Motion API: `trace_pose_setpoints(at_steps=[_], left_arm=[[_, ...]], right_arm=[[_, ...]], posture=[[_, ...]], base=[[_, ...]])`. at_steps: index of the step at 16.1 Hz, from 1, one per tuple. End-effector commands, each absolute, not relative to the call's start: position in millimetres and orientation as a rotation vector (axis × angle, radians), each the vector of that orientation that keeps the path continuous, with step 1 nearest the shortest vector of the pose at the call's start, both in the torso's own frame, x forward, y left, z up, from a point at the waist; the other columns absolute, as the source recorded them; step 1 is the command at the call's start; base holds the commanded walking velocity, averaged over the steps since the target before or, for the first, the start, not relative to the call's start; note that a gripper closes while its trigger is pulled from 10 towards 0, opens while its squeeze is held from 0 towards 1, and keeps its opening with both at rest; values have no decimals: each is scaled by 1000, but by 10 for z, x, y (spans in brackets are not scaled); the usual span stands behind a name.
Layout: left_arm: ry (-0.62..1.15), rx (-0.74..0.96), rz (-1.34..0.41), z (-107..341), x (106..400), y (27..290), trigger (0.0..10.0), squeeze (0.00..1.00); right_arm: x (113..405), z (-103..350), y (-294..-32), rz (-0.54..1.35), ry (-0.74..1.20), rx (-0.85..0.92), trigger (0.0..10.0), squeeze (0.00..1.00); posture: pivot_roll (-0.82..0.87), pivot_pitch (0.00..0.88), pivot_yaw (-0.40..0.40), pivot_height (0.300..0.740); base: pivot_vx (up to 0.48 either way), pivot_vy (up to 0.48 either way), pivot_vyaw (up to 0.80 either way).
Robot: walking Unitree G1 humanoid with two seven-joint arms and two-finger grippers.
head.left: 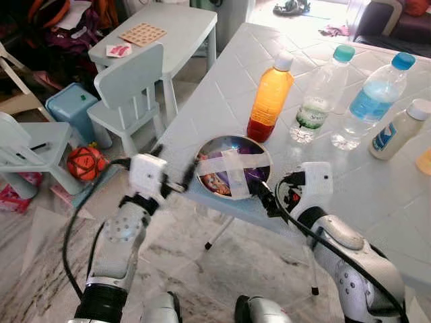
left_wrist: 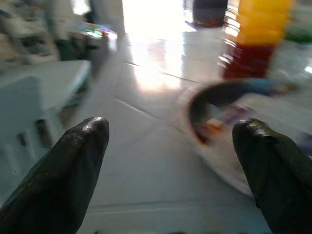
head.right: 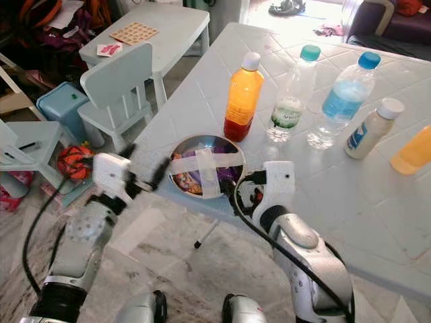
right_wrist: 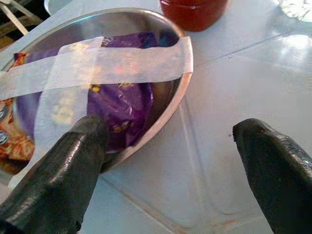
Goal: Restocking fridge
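Note:
A steel bowl (head.left: 229, 138) taped shut with a white cross sits at the near left corner of the white table (head.left: 350, 195); purple and orange packets show under the tape. My left gripper (head.left: 174, 168) is open just left of the bowl, off the table's corner; the blurred bowl (left_wrist: 229, 90) lies ahead in its wrist view. My right gripper (head.left: 269, 192) is open at the bowl's right side, one finger (right_wrist: 73, 161) over the rim (right_wrist: 183, 92), the other above bare table. An orange juice bottle (head.left: 271, 97) stands just behind the bowl.
Two water bottles (head.left: 322, 94) (head.left: 374, 101) and a white bottle (head.left: 397, 131) stand further back right. Left of the table are a small pale chair (head.left: 131, 94), a child's table (head.left: 161, 30), a blue stool (head.left: 71, 108) and a red ball (head.left: 86, 163).

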State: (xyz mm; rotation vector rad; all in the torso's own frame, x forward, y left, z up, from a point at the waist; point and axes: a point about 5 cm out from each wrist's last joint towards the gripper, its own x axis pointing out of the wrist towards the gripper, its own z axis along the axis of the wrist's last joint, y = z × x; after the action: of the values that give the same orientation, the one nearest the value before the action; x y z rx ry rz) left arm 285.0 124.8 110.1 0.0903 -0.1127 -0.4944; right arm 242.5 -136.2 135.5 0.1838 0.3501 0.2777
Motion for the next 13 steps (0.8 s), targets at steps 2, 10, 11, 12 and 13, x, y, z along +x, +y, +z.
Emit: trace_pose_setpoints(at_steps=[2,10,11,12,13], left_arm=[[-84,142,-552,1052,2807,1207,10000,0],[-162,46,-219,1321,2859,1866,10000,0],[-138,53,-216,1282,2819,1938,10000,0],[-110,77,-203,1241,2759,2037,10000,0],[-51,96,-190,1144,2625,2186,10000,0]], right_arm=[[2397,1401,-1311,335,363,180,10000,0],[2470,1368,-1282,354,343,130,10000,0],[2485,1380,-1281,348,331,135,10000,0],[2496,1385,-1277,347,326,133,10000,0],[2529,1402,-1292,325,304,133,10000,0]], posture=[[-23,101,15,740],[8,103,7,740],[13,104,8,740],[17,105,8,740],[31,110,7,740]], base=[[0,0,0],[0,0,0],[0,0,0],[0,0,0],[0,0,0]])
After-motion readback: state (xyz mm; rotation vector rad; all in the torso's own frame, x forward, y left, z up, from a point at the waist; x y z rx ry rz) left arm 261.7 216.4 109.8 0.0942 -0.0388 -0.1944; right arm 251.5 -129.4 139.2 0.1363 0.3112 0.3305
